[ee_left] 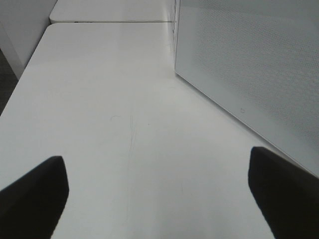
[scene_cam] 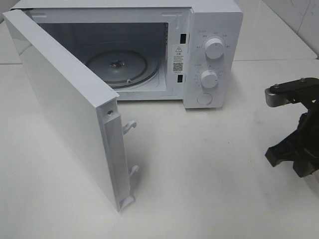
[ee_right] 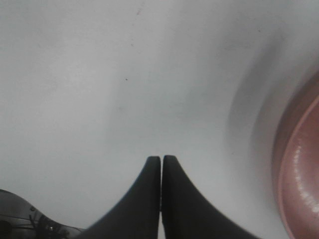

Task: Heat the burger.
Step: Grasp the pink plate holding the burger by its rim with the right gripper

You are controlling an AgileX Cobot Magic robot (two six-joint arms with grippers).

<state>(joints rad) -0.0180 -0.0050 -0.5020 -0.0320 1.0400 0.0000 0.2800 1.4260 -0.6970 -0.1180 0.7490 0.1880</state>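
The burger is out of view in every frame. A white microwave (scene_cam: 212, 50) stands at the back of the table with its door (scene_cam: 70, 104) swung wide open to the left. Its glass turntable (scene_cam: 117, 64) is bare. In the left wrist view my left gripper (ee_left: 159, 199) is open, its dark fingertips (ee_left: 35, 199) far apart over bare white tabletop beside the microwave's open door. My right gripper (ee_right: 161, 162) is shut with nothing between its fingers, hovering over the table next to a pink plate (ee_right: 299, 164).
The right arm (scene_cam: 294, 124) stands at the table's right edge. Two white latch hooks (scene_cam: 130, 127) stick out of the open door's edge. Two knobs (scene_cam: 214, 48) and a round button (scene_cam: 204, 98) sit on the microwave's control panel.
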